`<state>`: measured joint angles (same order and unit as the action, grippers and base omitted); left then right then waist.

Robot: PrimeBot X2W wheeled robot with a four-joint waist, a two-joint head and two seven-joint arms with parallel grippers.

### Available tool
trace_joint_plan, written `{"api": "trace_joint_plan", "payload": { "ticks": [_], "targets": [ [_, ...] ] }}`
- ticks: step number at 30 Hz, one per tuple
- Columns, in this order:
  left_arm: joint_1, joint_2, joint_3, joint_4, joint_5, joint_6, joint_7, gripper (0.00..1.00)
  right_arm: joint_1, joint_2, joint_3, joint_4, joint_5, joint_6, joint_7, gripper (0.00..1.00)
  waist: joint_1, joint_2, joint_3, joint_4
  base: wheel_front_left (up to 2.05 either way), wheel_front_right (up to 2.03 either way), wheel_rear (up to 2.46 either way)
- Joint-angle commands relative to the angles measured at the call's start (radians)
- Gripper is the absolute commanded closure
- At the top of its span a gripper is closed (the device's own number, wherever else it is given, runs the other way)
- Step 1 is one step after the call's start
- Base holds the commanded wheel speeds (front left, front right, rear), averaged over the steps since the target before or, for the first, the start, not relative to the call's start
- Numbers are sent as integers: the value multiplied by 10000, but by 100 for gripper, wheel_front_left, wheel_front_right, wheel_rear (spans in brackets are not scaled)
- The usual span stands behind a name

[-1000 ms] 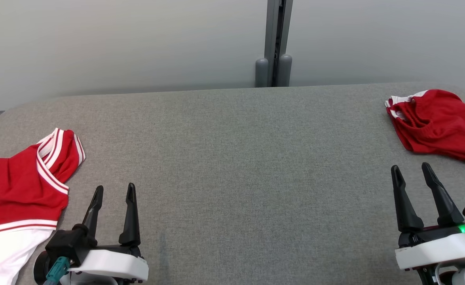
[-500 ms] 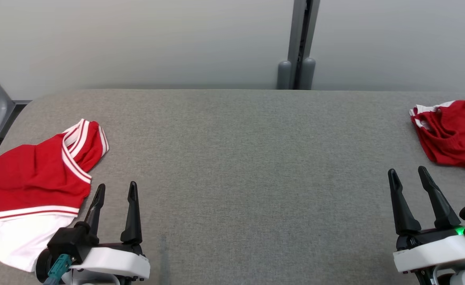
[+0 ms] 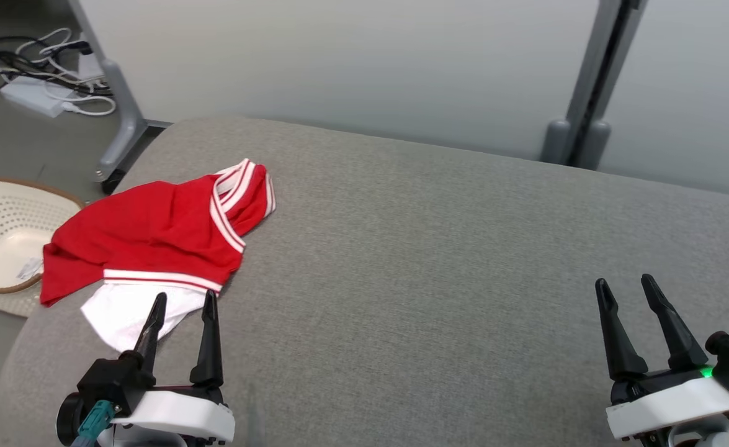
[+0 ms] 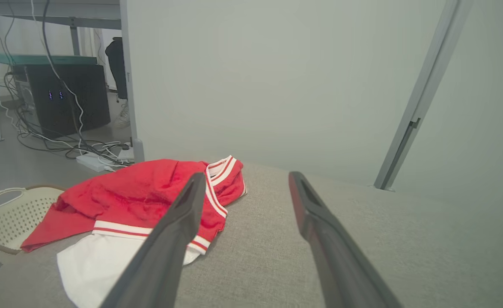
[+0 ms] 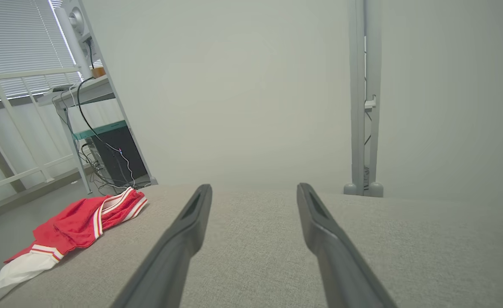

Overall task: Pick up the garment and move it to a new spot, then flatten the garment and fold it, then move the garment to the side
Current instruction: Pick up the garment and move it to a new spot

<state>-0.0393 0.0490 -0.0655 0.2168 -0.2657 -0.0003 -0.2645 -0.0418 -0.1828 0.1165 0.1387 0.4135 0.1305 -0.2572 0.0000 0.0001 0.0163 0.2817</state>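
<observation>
I had turned the robot left, so the garment (image 3: 153, 242) now lay closer to mid-view, crumpled at the left end of the bench (image 3: 432, 279), just ahead of my left fingers (image 3: 208, 338). Those and the right fingers (image 3: 612, 329) stood apart, empty; pick-up looked next.

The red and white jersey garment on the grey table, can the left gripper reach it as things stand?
Probably yes. The open left gripper sits right beside the red and white jersey garment, and nothing lies between them on the grey fabric table.
</observation>
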Motion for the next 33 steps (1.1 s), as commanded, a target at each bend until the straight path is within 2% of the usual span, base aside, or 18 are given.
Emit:
{"api": "trace_joint_plan", "payload": {
  "ticks": [1,10,13,27,33],
  "targets": [
    [-14,30,48,32,104,-60,-21,0,26,-40,73,20,16,7,-88,0,0,-1,-111,693,0,0,0],
    [38,28,145,114,101,-120,-21,0,-4,-59,525,247,152,7,-88,0,0,-1,-198,1883,0,0,0],
    [19,30,188,104,87,-120,-21,0,-82,-45,606,286,196,7,-88,0,0,-1,-170,2034,0,0,0],
    [-152,27,416,31,47,-58,-21,0,-357,-29,907,433,380,7,-90,0,0,-1,47,1891,0,0,0],
    [-797,162,513,117,241,-329,-21,0,-522,-75,997,524,457,7,-88,0,0,-1,217,1596,0,0,0]
  ]
}}
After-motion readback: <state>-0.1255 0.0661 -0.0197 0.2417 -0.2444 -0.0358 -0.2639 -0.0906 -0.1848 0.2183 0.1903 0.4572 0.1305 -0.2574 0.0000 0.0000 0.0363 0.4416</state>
